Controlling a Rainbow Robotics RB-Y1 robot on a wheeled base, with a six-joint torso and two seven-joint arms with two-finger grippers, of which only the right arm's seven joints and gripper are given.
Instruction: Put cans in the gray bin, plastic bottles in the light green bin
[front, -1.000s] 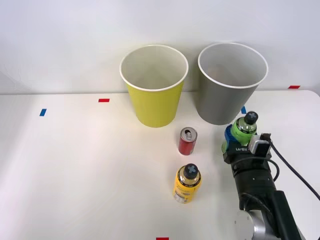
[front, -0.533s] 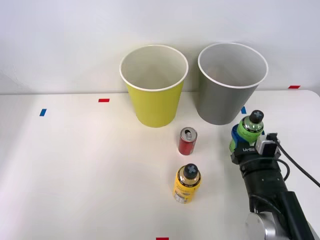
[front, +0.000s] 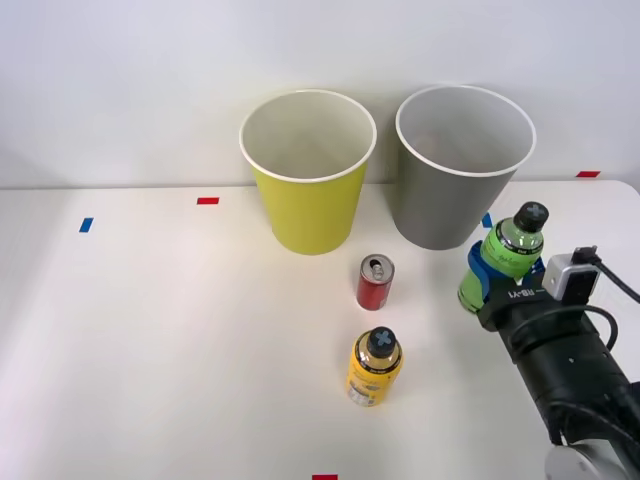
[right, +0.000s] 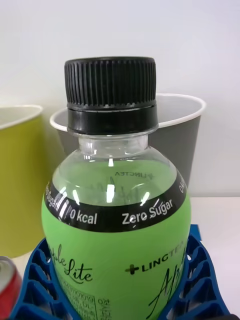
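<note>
Where the right arm comes in at the near right of the front view, its tool (front: 503, 277) is clamped around the green bottle (front: 505, 253), blue ribbed fingers (front: 478, 262) hugging both sides of the lower body. The bottle is held up off the worktop, a little tilted, its dark cap leaning to the right, just in front of the gray bin (front: 447, 200). The wrist view adds what the front view cannot: the green bottle (right: 116, 230) carries a black band printed "0 kcal" and "Zero Sugar", its neck is clear under the ribbed black cap, and the fingers (right: 202, 280) cup its lower body on both sides.

Nearest on the white worktop (front: 150, 350) stands the yellow-orange bottle (front: 374, 369), upright with its dark cap on. Just beyond it, apart from it, the red can (front: 375, 282) stands upright with its silver top and pull tab showing; a sliver of the can (right: 9, 290) also shows at the edge of the wrist view.

Farther back, the light green bin (front: 308, 185) and the gray bin stand side by side, near each other but not touching. The visible white inside of the light green bin and the pale inside of the gray one hold nothing that can be seen; their bottoms are hidden.
</note>
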